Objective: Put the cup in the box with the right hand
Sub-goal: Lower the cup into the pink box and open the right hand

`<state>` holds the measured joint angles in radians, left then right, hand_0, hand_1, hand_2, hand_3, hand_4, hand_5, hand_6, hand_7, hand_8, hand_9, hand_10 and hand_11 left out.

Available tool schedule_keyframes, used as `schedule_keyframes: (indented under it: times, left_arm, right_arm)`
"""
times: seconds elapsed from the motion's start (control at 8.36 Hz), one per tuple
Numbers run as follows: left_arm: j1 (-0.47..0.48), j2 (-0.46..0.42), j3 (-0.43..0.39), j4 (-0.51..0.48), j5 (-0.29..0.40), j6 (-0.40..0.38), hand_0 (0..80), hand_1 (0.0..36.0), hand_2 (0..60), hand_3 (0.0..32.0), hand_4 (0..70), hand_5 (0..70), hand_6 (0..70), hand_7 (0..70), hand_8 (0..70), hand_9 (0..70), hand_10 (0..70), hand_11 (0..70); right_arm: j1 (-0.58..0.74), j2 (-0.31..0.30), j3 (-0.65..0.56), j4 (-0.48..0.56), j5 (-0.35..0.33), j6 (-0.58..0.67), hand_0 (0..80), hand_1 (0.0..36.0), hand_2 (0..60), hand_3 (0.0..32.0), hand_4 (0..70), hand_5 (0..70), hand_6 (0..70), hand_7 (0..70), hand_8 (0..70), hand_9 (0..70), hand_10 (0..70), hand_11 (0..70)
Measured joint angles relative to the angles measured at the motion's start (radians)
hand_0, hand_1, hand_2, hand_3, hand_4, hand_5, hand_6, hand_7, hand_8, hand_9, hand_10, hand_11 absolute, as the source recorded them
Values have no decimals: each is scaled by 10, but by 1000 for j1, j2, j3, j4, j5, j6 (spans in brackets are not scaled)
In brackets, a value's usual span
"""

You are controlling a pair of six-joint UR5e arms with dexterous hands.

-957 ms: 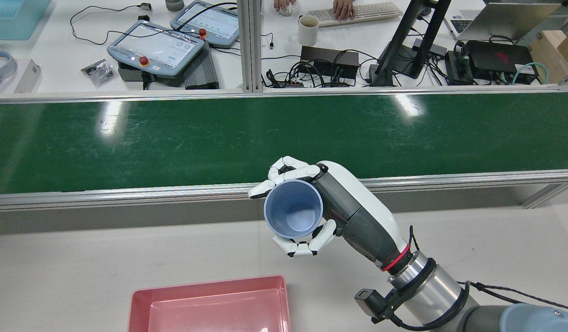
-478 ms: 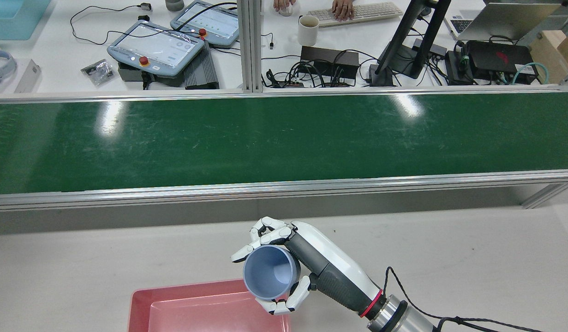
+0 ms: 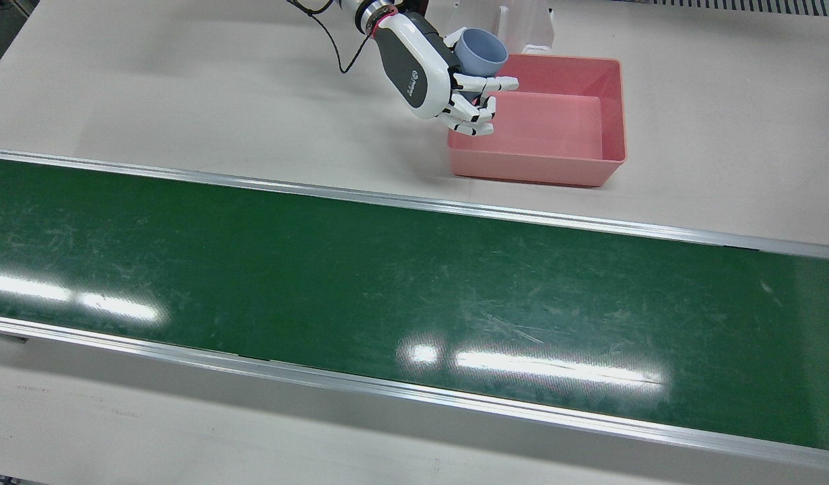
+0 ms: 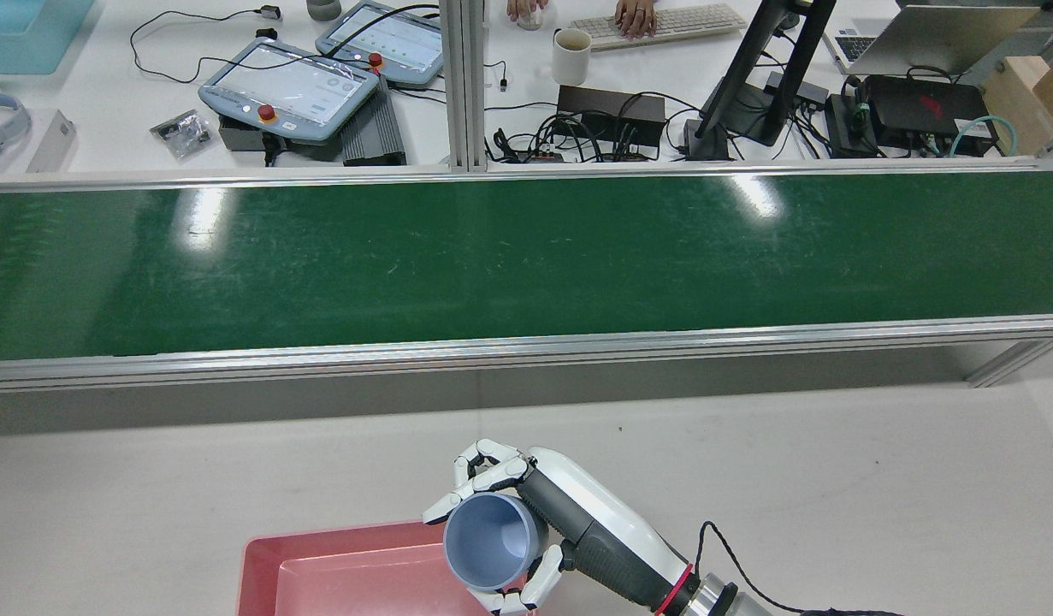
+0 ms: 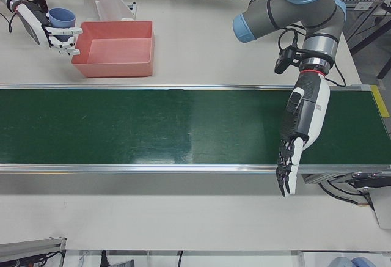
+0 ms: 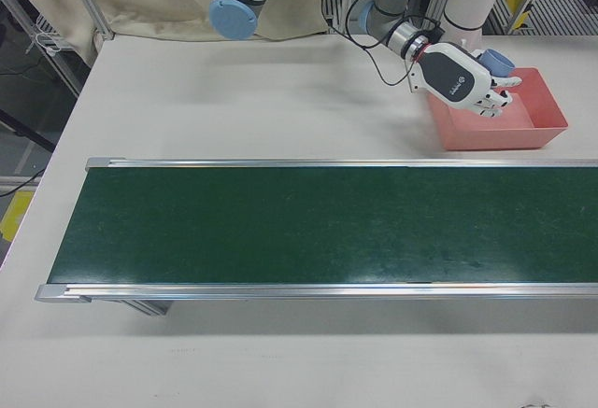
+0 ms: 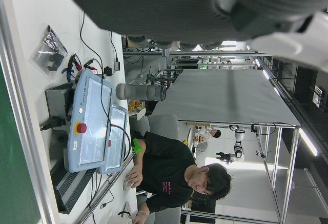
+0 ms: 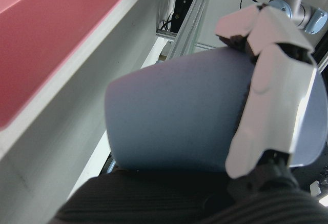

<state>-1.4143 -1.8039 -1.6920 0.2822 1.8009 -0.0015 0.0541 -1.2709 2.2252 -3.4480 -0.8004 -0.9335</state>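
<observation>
Now right hand (image 4: pixel 526 522) clasps blue cup (image 4: pixel 490 541), tilted, bottom toward pink box (image 4: pixel 338 573); left hand (image 5: pixel 294 145) open.

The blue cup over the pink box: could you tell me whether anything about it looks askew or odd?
The blue cup is tilted in the right robot hand, its mouth not level, above the pink box's edge rather than its middle. Nothing looks spilled or damaged.

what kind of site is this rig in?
Likely a robotics lab or test cell, not a live factory: a green conveyor belt runs across the table, teach pendants lie behind it, and an operator types at a keyboard.
</observation>
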Motion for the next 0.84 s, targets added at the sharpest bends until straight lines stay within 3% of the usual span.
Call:
schedule_keyframes:
  times: [0.12,0.24,0.48,0.84]
  left_arm:
    - [0,0,0,0,0,0,0,0,0,0,0,0,0,0,0,0,0,0]
    - [0,0,0,0,0,0,0,0,0,0,0,0,0,0,0,0,0,0]
    - [0,0,0,0,0,0,0,0,0,0,0,0,0,0,0,0,0,0]
    - [0,0,0,0,0,0,0,0,0,0,0,0,0,0,0,0,0,0]
  right_arm:
    - [-11,-1,-8,21,-1,-2,475,232,415,0,55,56,43,97,72,128,0,2]
    - [-19,-4,-15,39,-1,-3,481,239,403,0,54,45,8,0,0,0,0,0]
    - [-26,-4,-20,56,-3,0,489,246,359,0,0,50,0,0,0,0,0,0]
    - [-28,-1,-21,59,-7,2,493,241,326,0,0,51,0,0,0,0,0,0]
